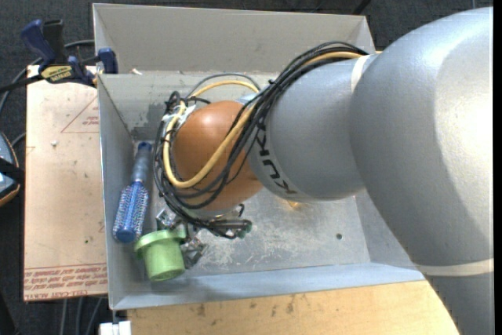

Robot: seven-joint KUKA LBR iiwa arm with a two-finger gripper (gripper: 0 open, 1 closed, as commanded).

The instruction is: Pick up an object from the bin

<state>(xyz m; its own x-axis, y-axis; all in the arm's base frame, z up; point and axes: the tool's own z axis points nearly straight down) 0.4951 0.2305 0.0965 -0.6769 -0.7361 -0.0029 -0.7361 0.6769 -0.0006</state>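
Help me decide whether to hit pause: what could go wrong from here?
The tool sits low in the near-left corner of the bin, beside the green cylinder; it may shove that against the wall instead of gripping it. The blue hairbrush lies along the left wall close by and could get caught and dragged. The loose wrist cables might snag on either.

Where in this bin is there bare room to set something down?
Bare floor at the view's lower right, between the bin's lower wall and the arm. The left is crowded: a blue brush along the left wall, a green cylinder in the lower-left corner, the arm's orange cover beside them.
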